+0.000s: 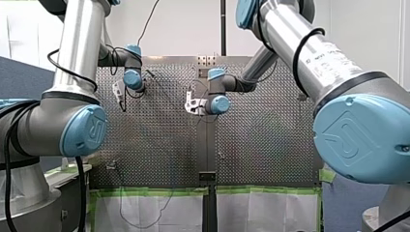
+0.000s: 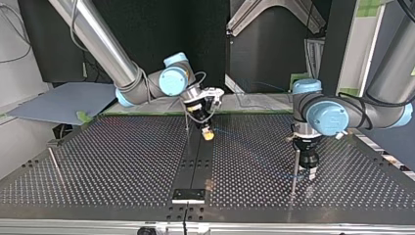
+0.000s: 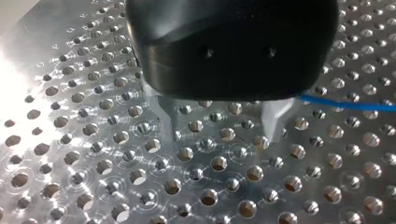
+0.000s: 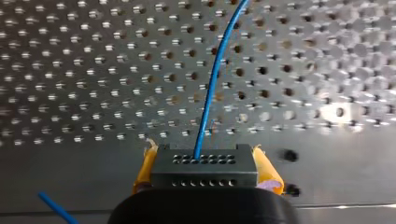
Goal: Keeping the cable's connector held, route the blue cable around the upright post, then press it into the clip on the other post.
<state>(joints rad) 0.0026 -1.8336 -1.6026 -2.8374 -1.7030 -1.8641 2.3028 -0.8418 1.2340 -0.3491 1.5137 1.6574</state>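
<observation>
In the front view my left gripper (image 1: 118, 92) and my right gripper (image 1: 192, 105) both hang over the silver perforated metal table (image 1: 159, 140), the two well apart; I cannot tell from here how either one's fingers stand. In the top view the right gripper (image 2: 207, 132), with yellow pads, is tilted down near the table's middle seam. The black left gripper (image 2: 309, 172) points straight down with a thin upright metal post (image 2: 294, 171) just beside its fingers, and a second thin metal rod (image 2: 55, 164) stands well apart from both grippers. In the left wrist view the left gripper (image 3: 220, 128) has its two metal fingers (image 3: 275, 122) spread apart with only bare table between them. The thin blue cable (image 3: 348, 104) runs away from the outer side of one finger, not between the two. In the right wrist view the right gripper (image 4: 204, 156) has its yellow pads (image 4: 265, 171) clamped on either side of a black rectangular connector with rows of small holes (image 4: 204, 171). The blue cable (image 4: 212, 79) leaves the connector's face and curves out ahead of the fingers over the table, and a short blue stretch shows beside the gripper's body.
</observation>
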